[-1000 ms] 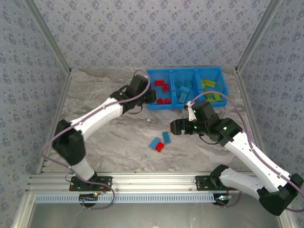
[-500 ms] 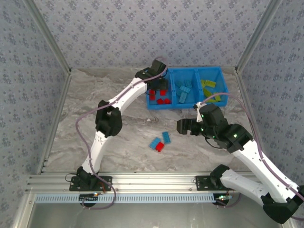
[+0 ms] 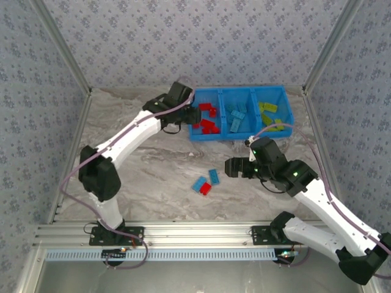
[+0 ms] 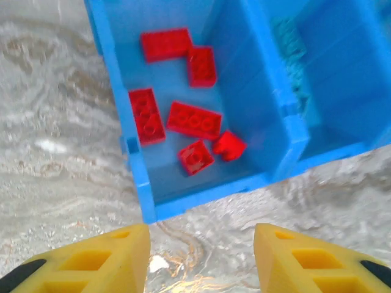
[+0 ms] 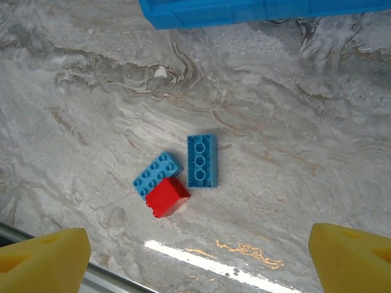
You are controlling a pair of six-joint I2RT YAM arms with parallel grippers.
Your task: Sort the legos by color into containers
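The blue bin tray (image 3: pixel 241 137) stands at the back of the table. Its left compartment holds several red legos (image 3: pixel 208 120), the middle one light blue legos (image 3: pixel 236 116), the right one yellow-green legos (image 3: pixel 269 113). My left gripper (image 3: pixel 193 116) hovers at the tray's front left corner, open and empty; its wrist view shows the red legos (image 4: pixel 194 119) inside the tray wall (image 4: pixel 201 198). Two light blue legos (image 5: pixel 201 161) (image 5: pixel 157 174) and a red one (image 5: pixel 167 196) lie together on the table. My right gripper (image 3: pixel 231 168) hangs open just right of them.
Grey marbled tabletop surrounds the three loose legos (image 3: pixel 206 182). Patterned walls close in the sides and back. An aluminium rail (image 3: pixel 195 233) with both arm bases runs along the near edge.
The left arm swung out over the red compartment, then drew back to the tray's left front corner. The right gripper shifted only slightly beside the loose legos.
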